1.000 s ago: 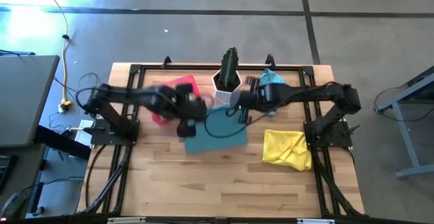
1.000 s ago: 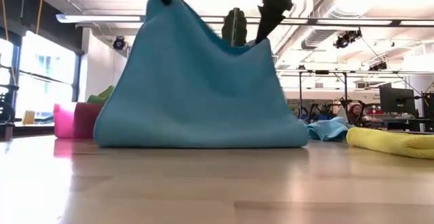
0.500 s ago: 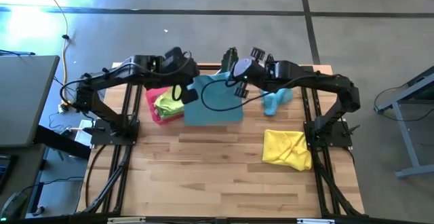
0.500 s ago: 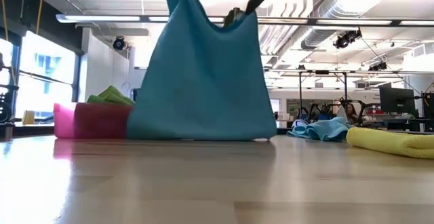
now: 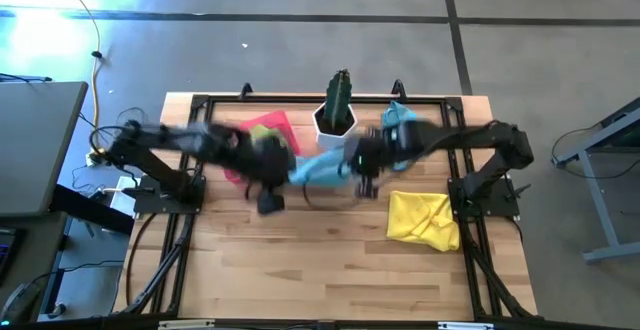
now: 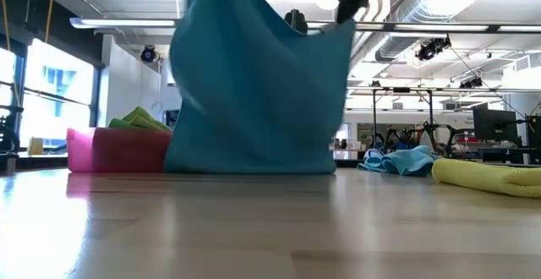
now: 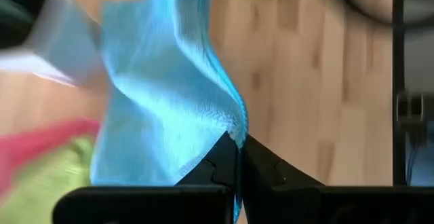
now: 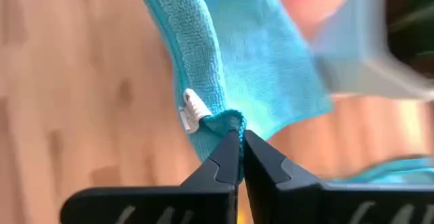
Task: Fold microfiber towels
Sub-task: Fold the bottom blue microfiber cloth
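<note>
A light blue microfiber towel hangs spread between my two grippers over the middle of the table. In the low view it is a broad blue sheet whose lower edge reaches down to the tabletop. My left gripper is shut on one upper corner. My right gripper is shut on the other, beside a small white tag. From above, the left gripper and the right gripper show blurred at the towel's two ends. My left gripper pinches the towel's upper corner between its two fingertips, slanting down from above. The cloth hangs below it. My right gripper pinches the other upper corner between its fingertips, next to the tag, also slanting down. The top edge sags a little between the two holds.
A pink tray with green and yellow towels stands at the far left. A cactus in a white pot is at the far middle, and another light blue towel lies crumpled to its right. A yellow towel lies at the right.
Both grippers have swung the blue towel toward the far edge and then back toward the near edge, both staying shut. The towel, already held up between them before, still hangs from its two corners with only its lower edge at the tabletop.
</note>
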Robot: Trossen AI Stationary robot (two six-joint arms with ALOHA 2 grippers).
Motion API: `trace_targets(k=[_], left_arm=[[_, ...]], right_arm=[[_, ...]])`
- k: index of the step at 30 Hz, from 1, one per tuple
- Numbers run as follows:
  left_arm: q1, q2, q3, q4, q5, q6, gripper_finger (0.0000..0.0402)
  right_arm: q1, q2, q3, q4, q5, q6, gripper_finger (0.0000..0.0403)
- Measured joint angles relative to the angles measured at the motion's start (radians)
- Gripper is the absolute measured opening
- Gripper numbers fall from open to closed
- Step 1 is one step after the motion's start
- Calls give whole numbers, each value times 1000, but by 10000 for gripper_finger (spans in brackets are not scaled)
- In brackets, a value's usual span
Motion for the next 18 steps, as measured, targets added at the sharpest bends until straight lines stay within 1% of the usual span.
trace_targets(k=[3,6,8,12,14,18], left_arm=[[-110,30,-111,94,-34,-90,0],[-201,69,-213,213,-44,-161,0],[-250,106,-261,310,-44,-209,0],[-325,195,-284,419,-51,-270,0],[-352,241,-286,444,-45,-293,0],[-388,313,-286,556,43,-297,0]], right_arm=[[82,0,-119,67,-15,60,0],[156,0,-225,155,-19,129,0],[199,0,-296,220,-45,174,0],[286,0,-408,360,-105,252,0],[325,0,-454,432,-127,278,0],[379,0,-492,507,-166,291,0]])
